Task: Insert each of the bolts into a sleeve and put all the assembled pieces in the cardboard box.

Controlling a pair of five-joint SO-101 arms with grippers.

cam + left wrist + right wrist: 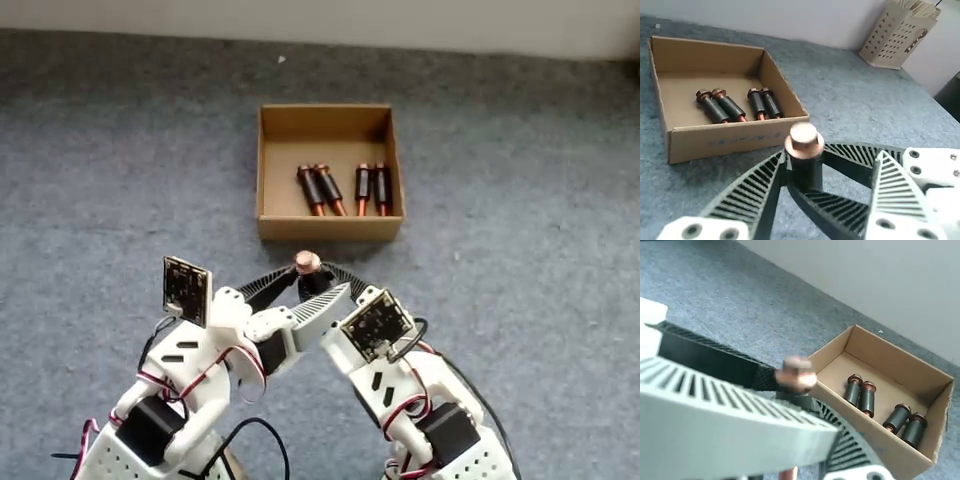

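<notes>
Both arms rise from 6 o'clock in the high view and meet at the middle, where the left gripper and the right gripper converge on one upright piece. That piece is a bolt, its round copper head on top, seated in a black sleeve. In the left wrist view the left gripper's ribbed fingers, one black and one white, are open at the sleeve's sides, not pinching it below the head. The right gripper closes on the same sleeve higher up, just under the head, with a black finger on one side and its other black finger on the other. At 12 o'clock from the held piece, just beyond it, sits the cardboard box, open at the top. Four assembled pieces lie flat on its floor, heads toward 12 o'clock and copper tips toward 6. They form two pairs: the pair on the 9 o'clock side slants slightly, the other lies straight. Everything rests on grey carpet. A pale perforated holder stands well apart by the wall.
</notes>
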